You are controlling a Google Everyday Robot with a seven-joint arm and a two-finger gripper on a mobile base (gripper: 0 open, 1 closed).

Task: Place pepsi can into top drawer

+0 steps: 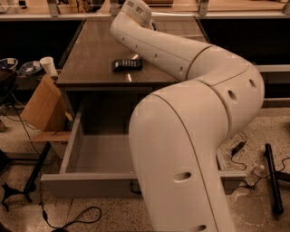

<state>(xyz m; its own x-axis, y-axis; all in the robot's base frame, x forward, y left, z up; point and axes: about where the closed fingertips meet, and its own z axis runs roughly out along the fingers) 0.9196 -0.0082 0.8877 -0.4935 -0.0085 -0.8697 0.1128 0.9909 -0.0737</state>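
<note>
The top drawer (pixel 102 156) of the grey cabinet stands pulled open below the brown countertop (pixel 95 50), and the part of its inside that shows holds nothing. Its flat front panel (pixel 86 185) faces me. The pepsi can is hidden or out of view. My arm (pixel 181 54) reaches from the lower right across the countertop to its far edge. My gripper is at the arm's far end, hidden behind the wrist (pixel 135 9) near the top of the view. A flat dark blue snack packet (pixel 127 65) lies on the countertop just left of the arm.
A pale bowl (pixel 152 25) is hidden behind the wrist. A cardboard box (pixel 43 106) leans by the cabinet's left side. A white cup (pixel 48 65) and bowls stand on a side surface at the left. Cables and a black bar (pixel 272 176) lie on the floor.
</note>
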